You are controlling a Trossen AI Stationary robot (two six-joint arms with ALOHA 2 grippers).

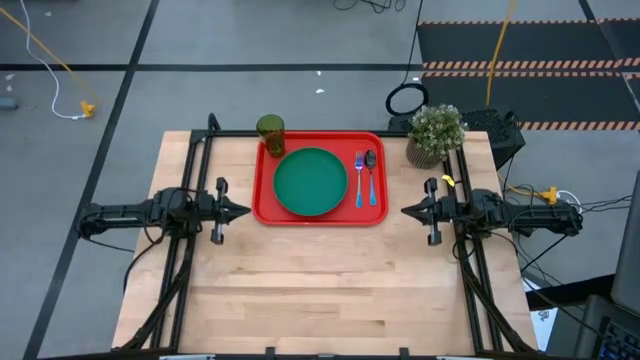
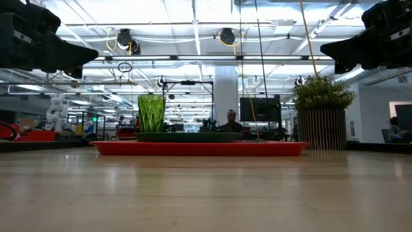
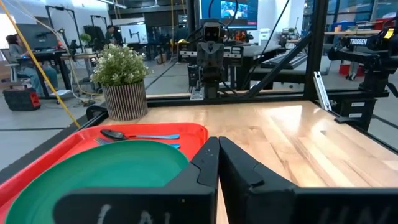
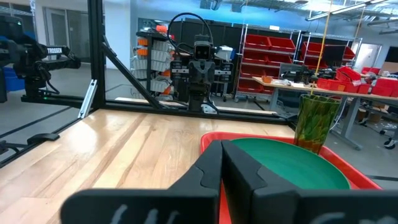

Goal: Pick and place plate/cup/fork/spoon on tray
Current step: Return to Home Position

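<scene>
My own two dark fingers fill the foreground of each wrist view, pressed together at the tips with nothing between them; my left gripper [image 1: 243, 211] hangs above the table just off the tray's left edge, and my right gripper [image 1: 408, 211] hangs just off its right edge, both empty and pinched shut, pointing inward at each other across the tray [image 1: 262, 200]. Outward from there, the red tray lies at the far middle of the table; the green plate [image 1: 310, 182] lies flat in its centre; the fork [image 1: 359, 180] and the spoon [image 1: 370, 176] lie side by side on the tray to the right of the plate, handles toward me; the cup [image 1: 270, 130] stands upright at the tray's far left corner, though I cannot tell whether it rests inside the rim or just beyond it. The potted plant [image 1: 435, 133] stands on the table off the tray's far right corner. I judge the placing done or nearly so; if the cup proves outside, my left arm must open, reach and reseat it; otherwise I only need to hold clear.
</scene>
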